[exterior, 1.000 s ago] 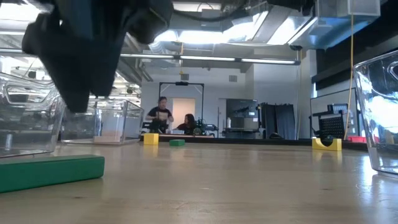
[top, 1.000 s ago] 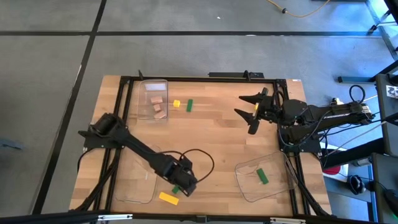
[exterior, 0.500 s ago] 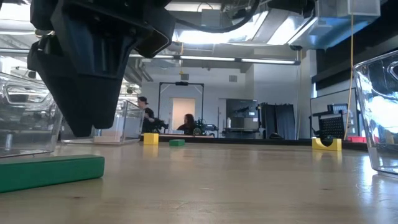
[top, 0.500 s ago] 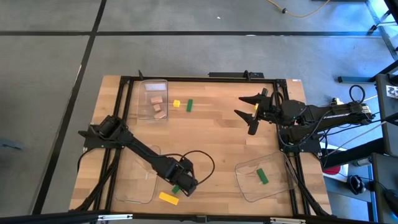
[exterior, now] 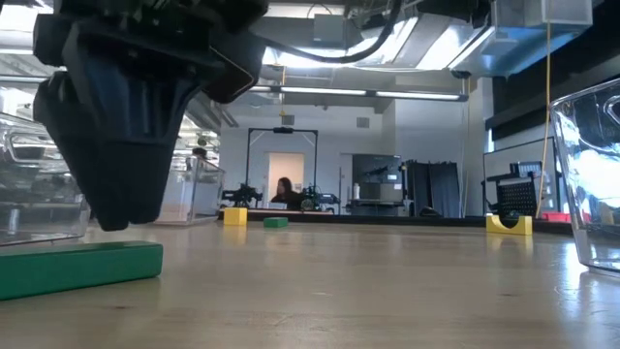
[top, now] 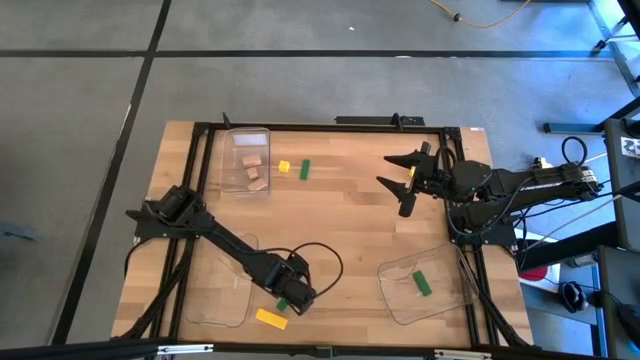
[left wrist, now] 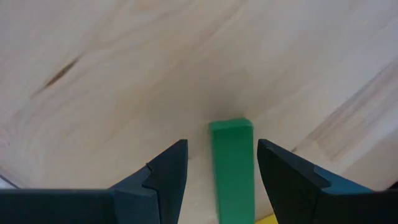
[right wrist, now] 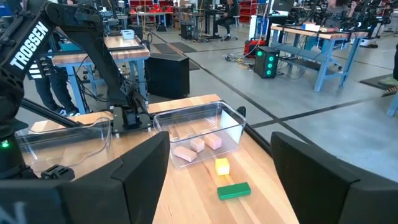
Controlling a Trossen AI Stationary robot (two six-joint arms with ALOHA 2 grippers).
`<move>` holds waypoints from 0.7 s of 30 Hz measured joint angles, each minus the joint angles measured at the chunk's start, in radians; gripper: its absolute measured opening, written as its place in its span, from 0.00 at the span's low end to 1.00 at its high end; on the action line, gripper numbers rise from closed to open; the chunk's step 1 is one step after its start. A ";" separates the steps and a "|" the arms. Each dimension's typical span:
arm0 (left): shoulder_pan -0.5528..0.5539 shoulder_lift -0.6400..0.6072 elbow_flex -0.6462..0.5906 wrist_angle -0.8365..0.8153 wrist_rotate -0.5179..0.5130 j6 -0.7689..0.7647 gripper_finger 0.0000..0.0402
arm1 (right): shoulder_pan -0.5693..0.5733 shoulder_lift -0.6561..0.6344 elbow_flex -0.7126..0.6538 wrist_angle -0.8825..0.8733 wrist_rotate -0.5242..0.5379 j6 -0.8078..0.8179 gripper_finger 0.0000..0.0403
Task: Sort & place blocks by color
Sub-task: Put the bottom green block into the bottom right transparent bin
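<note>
A green block (left wrist: pixel 231 163) lies flat on the wood table near its front edge, left of the middle. My left gripper (left wrist: pixel 221 144) points down over it, open, one finger on each side of the block and clear of it. In the low view the gripper (exterior: pixel 121 145) hangs just above the block (exterior: pixel 77 267). A yellow block (top: pixel 271 318) lies right beside it, nearer the front edge. At the far left, a yellow block (top: pixel 284 167) and a green block (top: pixel 305 168) lie on the table. My right gripper (top: pixel 386 170) waits open, held high at the table's far right.
A clear tray (top: pixel 247 160) with tan blocks stands at the far left. Another clear tray (top: pixel 215 292) sits at the near left by my left arm. A third tray (top: pixel 400 290) at the near right holds a green block (top: pixel 421 283). A black cable (top: pixel 325 262) loops beside my left gripper.
My left gripper has sunk toward the green block, still open. The block has stayed where it was.
</note>
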 joint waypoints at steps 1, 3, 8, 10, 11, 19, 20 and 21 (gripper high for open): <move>0.000 0.000 -0.003 0.002 0.001 0.000 0.46 | 0.000 0.000 0.000 0.000 0.000 0.000 0.70; 0.000 0.000 -0.007 0.004 0.009 0.025 0.46 | 0.000 0.000 0.000 0.000 0.000 0.000 0.70; 0.001 0.000 -0.007 0.006 0.014 0.073 0.46 | 0.000 0.000 0.000 0.000 0.001 -0.001 0.70; 0.001 0.000 -0.007 0.007 0.016 0.070 0.46 | 0.000 0.000 0.000 0.000 0.001 -0.001 0.70; 0.001 0.000 -0.007 0.007 0.022 0.061 0.46 | 0.000 0.000 0.000 0.001 0.001 -0.001 0.70; 0.006 0.031 -0.006 0.051 0.041 -0.032 0.46 | -0.009 0.001 0.000 -0.001 0.026 -0.001 0.70; 0.006 0.032 -0.007 0.048 0.036 -0.036 0.46 | -0.011 0.001 0.000 -0.001 0.026 -0.001 0.70; 0.006 0.032 -0.009 0.037 0.035 -0.042 0.46 | -0.014 0.001 0.000 -0.001 0.027 -0.001 0.70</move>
